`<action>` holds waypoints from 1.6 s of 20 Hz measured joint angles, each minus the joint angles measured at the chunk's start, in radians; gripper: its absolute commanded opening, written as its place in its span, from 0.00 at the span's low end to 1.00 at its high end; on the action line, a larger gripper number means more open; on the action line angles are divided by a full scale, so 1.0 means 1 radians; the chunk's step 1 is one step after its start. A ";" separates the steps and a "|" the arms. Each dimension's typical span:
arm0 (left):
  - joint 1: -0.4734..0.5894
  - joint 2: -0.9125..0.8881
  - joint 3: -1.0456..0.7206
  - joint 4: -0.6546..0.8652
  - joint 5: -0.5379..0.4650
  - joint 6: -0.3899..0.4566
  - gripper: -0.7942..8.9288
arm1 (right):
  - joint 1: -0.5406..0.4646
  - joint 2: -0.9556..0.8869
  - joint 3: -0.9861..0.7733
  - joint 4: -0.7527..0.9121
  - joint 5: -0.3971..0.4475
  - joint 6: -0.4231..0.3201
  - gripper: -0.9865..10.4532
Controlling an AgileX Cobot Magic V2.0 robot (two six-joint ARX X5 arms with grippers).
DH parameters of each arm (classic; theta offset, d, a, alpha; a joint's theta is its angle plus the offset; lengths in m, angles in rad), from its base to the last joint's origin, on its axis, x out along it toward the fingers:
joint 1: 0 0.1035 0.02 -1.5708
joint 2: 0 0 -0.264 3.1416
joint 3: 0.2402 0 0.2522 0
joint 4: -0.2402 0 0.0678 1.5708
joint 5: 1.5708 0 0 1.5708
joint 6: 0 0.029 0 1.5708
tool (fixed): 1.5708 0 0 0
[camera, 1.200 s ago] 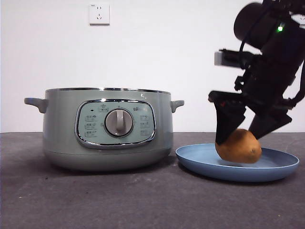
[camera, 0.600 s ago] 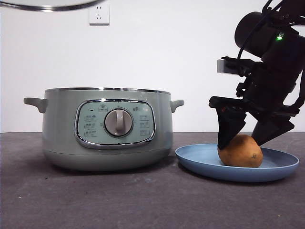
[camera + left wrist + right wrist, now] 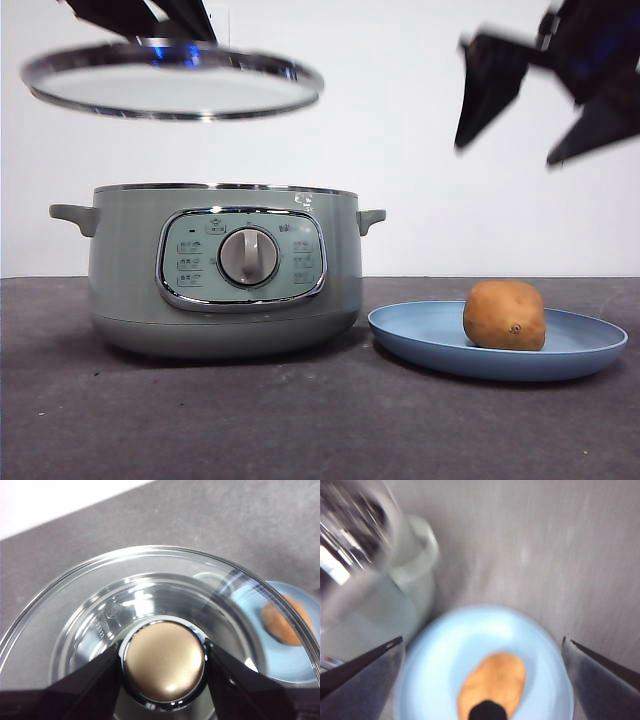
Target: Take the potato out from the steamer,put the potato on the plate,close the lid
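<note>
a: where is the roundish golden-brown potato (image 3: 505,315) sitting?

b: it is lying on the wide light-blue plate (image 3: 590,362), freed. the right gripper (image 3: 540,100) is hanging spread above it.

a: what is remaining?

b: closing. the left gripper (image 3: 162,665) is pinching the domed glass lid (image 3: 172,85) by its knob, over the open sage-green steamer (image 3: 220,265).

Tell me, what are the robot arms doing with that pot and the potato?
The potato sits on the blue plate beside the green steamer. The right gripper hangs open, high above the plate, holding nothing. The left gripper is shut on the knob of the glass lid and holds it in the air above the open steamer. The lid is not on yet.
</note>
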 measured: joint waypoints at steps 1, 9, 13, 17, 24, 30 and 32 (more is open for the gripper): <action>0.000 0.023 0.000 0.014 0.000 0.005 0.07 | 0.000 -0.050 0.000 -0.004 0.000 0.003 0.64; -0.010 0.162 0.000 0.118 0.001 0.021 0.07 | 0.000 -0.366 0.000 -0.051 0.000 0.015 0.64; -0.026 0.206 0.000 0.166 0.000 0.022 0.07 | 0.000 -0.398 0.000 -0.082 0.000 0.019 0.64; -0.027 0.239 0.000 0.168 -0.001 0.021 0.07 | 0.000 -0.398 0.000 -0.126 0.000 0.019 0.64; -0.027 0.242 0.000 0.164 -0.004 0.022 0.07 | 0.000 -0.398 0.000 -0.128 0.000 0.022 0.64; -0.027 0.259 0.002 0.154 0.003 0.020 0.07 | 0.000 -0.398 0.000 -0.129 0.000 0.022 0.64; -0.027 0.261 0.003 0.154 0.004 0.020 0.09 | 0.000 -0.398 0.000 -0.129 0.000 0.022 0.64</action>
